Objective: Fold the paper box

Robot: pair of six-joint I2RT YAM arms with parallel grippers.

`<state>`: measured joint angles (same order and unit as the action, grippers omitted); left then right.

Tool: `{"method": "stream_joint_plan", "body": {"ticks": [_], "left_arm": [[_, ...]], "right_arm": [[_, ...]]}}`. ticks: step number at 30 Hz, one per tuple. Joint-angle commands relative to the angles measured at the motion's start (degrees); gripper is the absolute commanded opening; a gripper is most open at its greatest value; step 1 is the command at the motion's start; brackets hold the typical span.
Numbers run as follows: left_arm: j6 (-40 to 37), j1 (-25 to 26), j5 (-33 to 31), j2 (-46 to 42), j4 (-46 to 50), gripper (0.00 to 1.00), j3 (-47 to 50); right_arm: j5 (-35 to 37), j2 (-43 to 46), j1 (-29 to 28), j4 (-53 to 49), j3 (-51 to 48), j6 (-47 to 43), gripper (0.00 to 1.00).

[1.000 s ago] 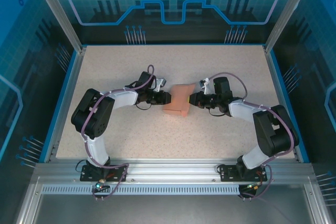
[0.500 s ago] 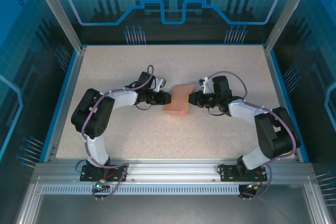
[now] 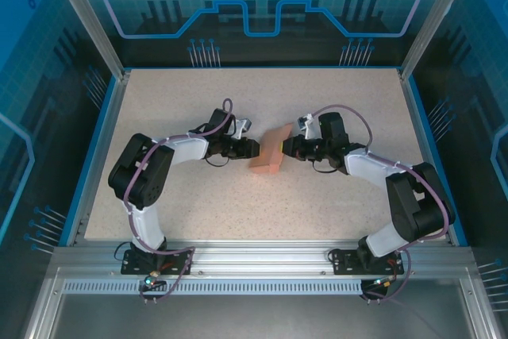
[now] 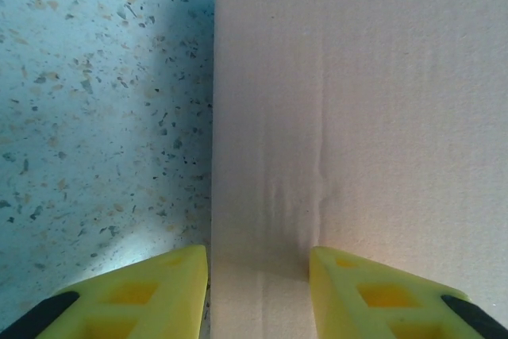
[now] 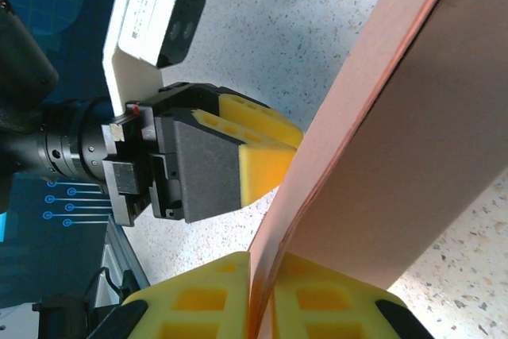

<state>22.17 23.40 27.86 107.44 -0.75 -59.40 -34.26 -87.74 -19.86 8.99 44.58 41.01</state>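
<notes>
Box (image 3: 268, 151): a second ago it shows a broad pink face to the top camera. That face narrows step by step, and it now reads as a slim slanted bar. The panel stands steeper on the surface than before. Its far end sits a little farther from the arm bases, and its near end is drawn in.

Right gripper (image 3: 283, 147): shifts slightly left and away from the bases, and the forearm follows.

The gap between it and the left gripper (image 3: 257, 149) is narrower than a second ago.
</notes>
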Motion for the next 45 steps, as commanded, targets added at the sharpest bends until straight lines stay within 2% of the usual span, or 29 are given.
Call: {"method": "stream_joint_plan", "body": {"ticks": [1, 8, 20, 32, 38, 42, 45], "left_arm": [[0.0, 0.4, 0.8, 2.3, 1.5, 0.41, 1.1], [0.1, 0.5, 0.8, 2.3, 1.4, 0.41, 1.0], [0.4, 0.5, 0.3, 1.8, 1.4, 0.43, 0.9], [0.5, 0.1, -2.4, -0.8, 2.0, 0.50, 1.1], [-0.7, -0.3, -9.0, -8.6, 1.1, 0.60, 4.3], [-1.9, -0.3, -15.0, -17.6, -0.7, 0.67, 9.5], [-1.8, 0.1, -16.2, -25.1, -5.4, 0.72, 15.1]], "right_arm": [[-1.1, 0.8, -1.6, -0.7, 1.6, -0.3, 0.14], [1.1, -0.2, -2.1, -3.9, 2.7, -0.8, 0.14], [9.1, -2.6, -5.0, -10.0, 5.0, -0.9, 0.13], [18.2, -3.8, -9.2, -11.9, 7.1, 0.6, 0.13], [19.6, -4.7, -9.7, -11.9, 7.6, 0.7, 0.12], [19.7, -5.0, -9.8, -11.8, 7.6, 0.7, 0.12], [19.8, -5.2, -9.8, -11.7, 7.6, 0.6, 0.12]]}}
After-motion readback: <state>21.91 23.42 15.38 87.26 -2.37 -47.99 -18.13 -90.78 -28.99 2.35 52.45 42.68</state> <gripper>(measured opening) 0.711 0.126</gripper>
